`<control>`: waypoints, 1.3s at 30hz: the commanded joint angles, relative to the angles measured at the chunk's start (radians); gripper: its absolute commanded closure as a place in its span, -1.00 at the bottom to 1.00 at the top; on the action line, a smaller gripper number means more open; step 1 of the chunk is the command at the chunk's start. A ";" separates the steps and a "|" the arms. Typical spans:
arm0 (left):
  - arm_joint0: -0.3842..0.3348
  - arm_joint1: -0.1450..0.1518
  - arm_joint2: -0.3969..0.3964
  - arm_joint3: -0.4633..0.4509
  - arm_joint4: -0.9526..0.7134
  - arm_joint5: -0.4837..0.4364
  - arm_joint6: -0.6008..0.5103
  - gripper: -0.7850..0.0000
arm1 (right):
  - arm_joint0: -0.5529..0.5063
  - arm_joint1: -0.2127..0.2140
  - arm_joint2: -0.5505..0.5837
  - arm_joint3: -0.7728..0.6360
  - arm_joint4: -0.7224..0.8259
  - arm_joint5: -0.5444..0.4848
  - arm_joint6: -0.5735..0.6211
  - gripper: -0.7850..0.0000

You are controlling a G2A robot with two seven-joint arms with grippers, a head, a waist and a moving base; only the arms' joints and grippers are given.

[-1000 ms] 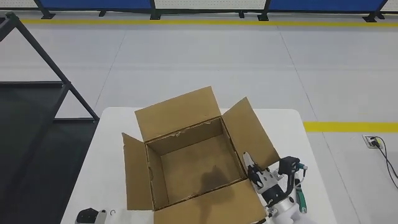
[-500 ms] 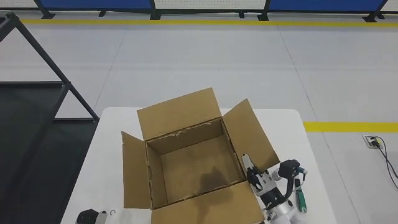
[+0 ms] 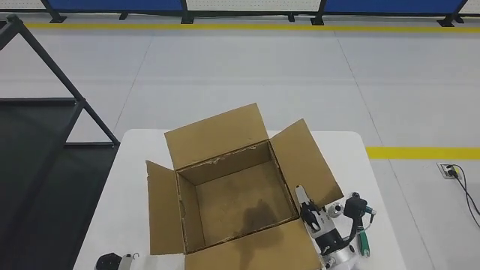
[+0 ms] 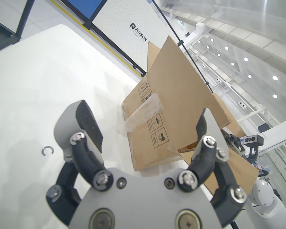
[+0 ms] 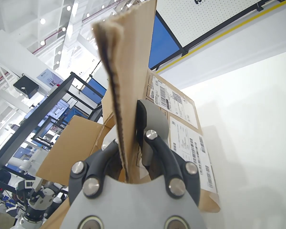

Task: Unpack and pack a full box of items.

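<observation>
**A:** What does the right gripper (image 5: 130,115) have?

**B:** The side flap (image 5: 131,55) of the box (image 3: 189,214). The flap's corrugated edge runs up between its fingers. They are clamped on it, with one pad (image 5: 140,117) flat against the card.

**A:** And the left gripper (image 4: 144,110)?

**B:** Its fingers are spread wide and grasp nothing. The box stands on the table (image 3: 135,165) beyond its fingertips, apart from them. A small split ring (image 4: 47,150) lies on the table just outside one finger.

**A:** So what worries you?

**B:** The box floor shows bare card, so I judge nothing weighs it down. If the right arm pulls on the flap, the whole box may slide or tip instead of the flap bending at its crease. The left fingers are not there to brace it.

**A:** Could it tear?

**B:** Possibly. A twisting pull could crush the corrugation between the fingers or rip the fold. If the bite is shallow, the flap could also slip out.

**A:** And on the left?

**B:** If that arm closes in carelessly, a fingertip may catch the near wall and shove the box. It could also sweep the ring off the table.
</observation>
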 commanded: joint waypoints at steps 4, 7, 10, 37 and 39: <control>-0.008 0.000 0.000 0.009 -0.004 0.006 0.000 -1.00 | 0.001 -0.004 0.004 0.040 0.117 -0.059 -0.016 1.00; -0.013 -0.001 0.002 0.016 -0.007 0.009 0.000 -1.00 | 0.008 -0.006 0.004 0.069 0.189 -0.108 -0.017 1.00; -0.020 -0.001 0.003 0.024 -0.008 0.013 -0.002 -1.00 | 0.012 -0.008 0.008 0.097 0.267 -0.178 -0.020 1.00; -0.036 0.001 0.010 0.099 -0.144 0.006 -0.107 -1.00 | 0.013 -0.017 0.013 0.134 0.471 -0.264 0.006 1.00; -0.036 0.001 0.010 0.099 -0.144 0.006 -0.107 -1.00 | 0.013 -0.017 0.013 0.134 0.471 -0.264 0.006 1.00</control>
